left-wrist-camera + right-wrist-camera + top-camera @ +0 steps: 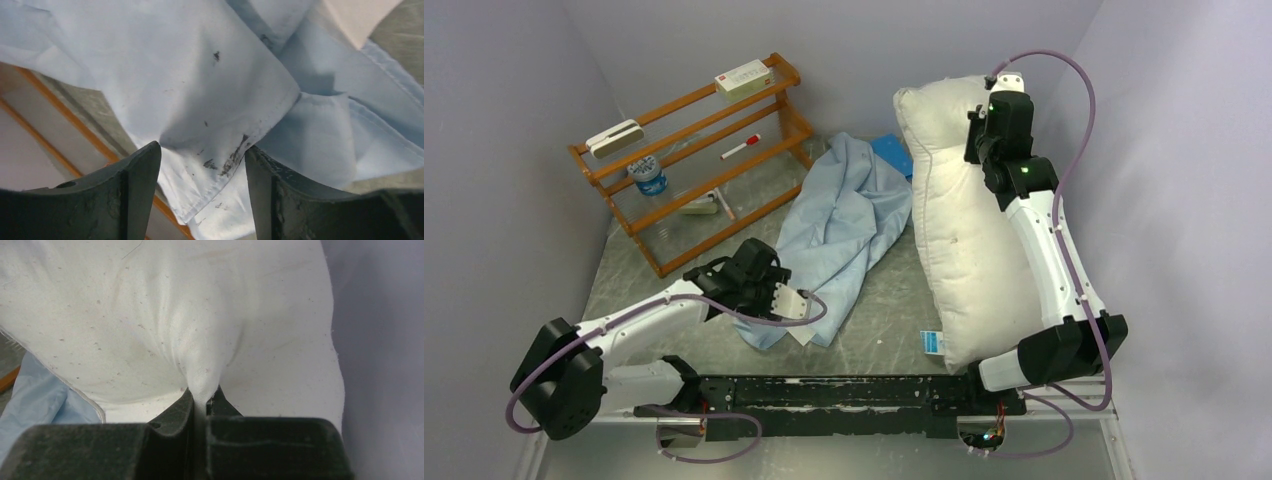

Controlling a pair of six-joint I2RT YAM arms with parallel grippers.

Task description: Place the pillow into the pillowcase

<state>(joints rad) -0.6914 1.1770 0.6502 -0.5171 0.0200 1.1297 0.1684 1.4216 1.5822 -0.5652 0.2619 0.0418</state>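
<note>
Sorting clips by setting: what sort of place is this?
Probably a robotics lab test cell: bare grey walls enclose the table, a left arm and right arm are bolted to its near edge, and a wooden rack holds assorted props.

— How does the pillow stand?
— It is big, white and plump, with a seam along its edge. It stands up on one long edge at the right side of the table. A small blue tag hangs at its near lower corner.
— And the pillowcase?
— It is pale blue, thin and very wrinkled. It lies in a loose heap just left of the pillow and reaches its side. Dark smudges mark the stitched hem. The pillow is fully outside it.
</note>
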